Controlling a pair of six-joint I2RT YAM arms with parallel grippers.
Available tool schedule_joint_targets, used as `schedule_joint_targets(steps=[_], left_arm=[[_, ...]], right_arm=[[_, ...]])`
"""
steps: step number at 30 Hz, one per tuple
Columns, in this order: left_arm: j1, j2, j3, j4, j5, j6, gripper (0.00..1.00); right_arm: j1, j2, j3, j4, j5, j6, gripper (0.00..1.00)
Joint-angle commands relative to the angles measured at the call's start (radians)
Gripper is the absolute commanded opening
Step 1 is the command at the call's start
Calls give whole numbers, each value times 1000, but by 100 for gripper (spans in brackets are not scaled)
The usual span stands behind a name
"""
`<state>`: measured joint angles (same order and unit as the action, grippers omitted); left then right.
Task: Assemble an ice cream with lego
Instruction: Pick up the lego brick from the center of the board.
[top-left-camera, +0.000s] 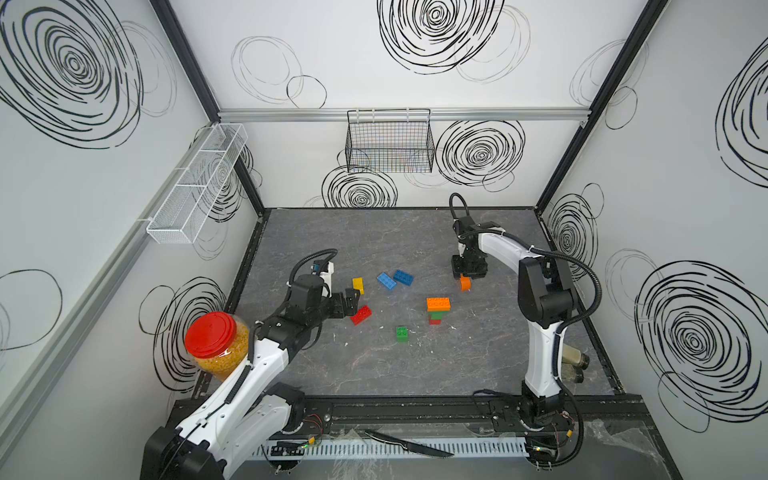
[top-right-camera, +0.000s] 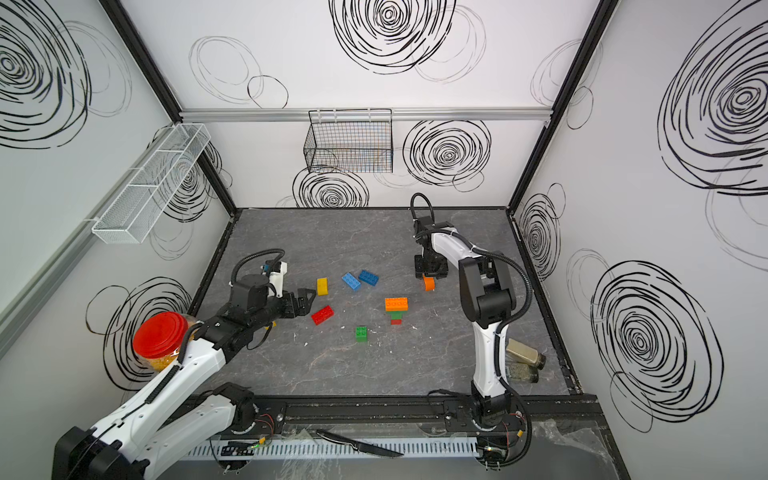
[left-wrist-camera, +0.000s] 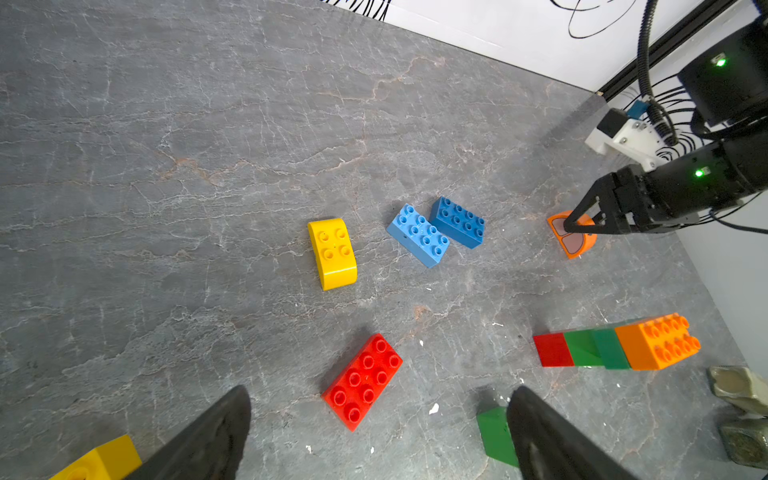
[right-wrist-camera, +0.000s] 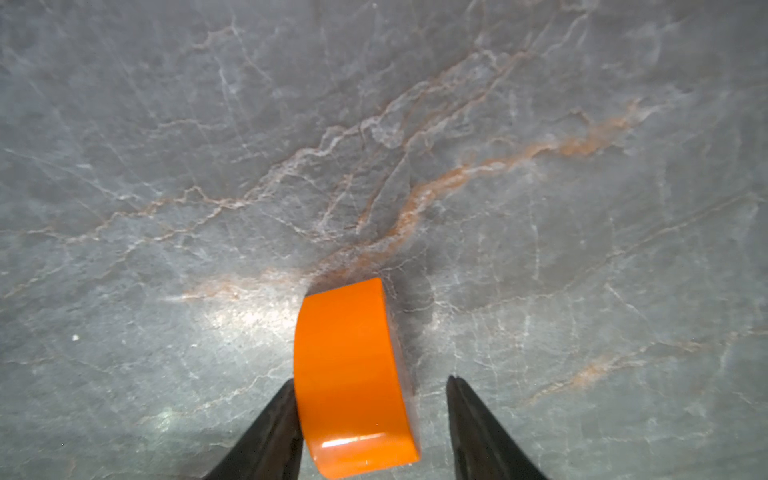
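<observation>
The right hand (right-wrist-camera: 371, 380) straddles the orange dome piece (right-wrist-camera: 353, 365), which rests on its side on the bench (right-wrist-camera: 540, 208). Its jaws are apart: one finger touches the piece and the other stands clear. Nearby stands the stack (top-left-camera: 437, 309) of orange, green and red bricks. The left hand (left-wrist-camera: 380, 390), jaws wide apart and empty, hovers by the red brick (left-wrist-camera: 362, 381). Beyond that lie the yellow piece (left-wrist-camera: 332, 253) and the light blue brick (left-wrist-camera: 417, 235).

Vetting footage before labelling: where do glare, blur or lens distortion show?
Right wrist: glare streak on the orange dome piece, bright patch on the table beside it. Left wrist: red brick crisp, brick stack splayed sideways by the wide lens. Both top views: even light, walls flaring outward.
</observation>
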<state>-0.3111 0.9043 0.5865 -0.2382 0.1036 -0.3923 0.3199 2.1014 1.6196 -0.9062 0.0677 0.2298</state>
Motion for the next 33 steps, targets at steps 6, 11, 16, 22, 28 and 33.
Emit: schedule_joint_targets(steps=[6, 11, 16, 22, 28, 33], left_arm=[[0, -9, 10, -1, -13, 7, 99], [0, -11, 11, -1, -14, 6, 99], [-2, -12, 10, -1, -14, 7, 99], [-1, -17, 12, -6, -19, 7, 99], [-4, -18, 13, -13, -24, 5, 99], [-10, -13, 15, -18, -24, 6, 99]], right_arm=[[20, 1, 23, -41, 23, -24, 55], [23, -3, 22, -51, 33, -28, 52], [26, -11, 16, -52, 37, -32, 46], [30, -26, 36, -67, 33, -64, 7], [56, -98, 90, -125, 101, -145, 0], [80, -147, 157, -224, 99, -192, 0]])
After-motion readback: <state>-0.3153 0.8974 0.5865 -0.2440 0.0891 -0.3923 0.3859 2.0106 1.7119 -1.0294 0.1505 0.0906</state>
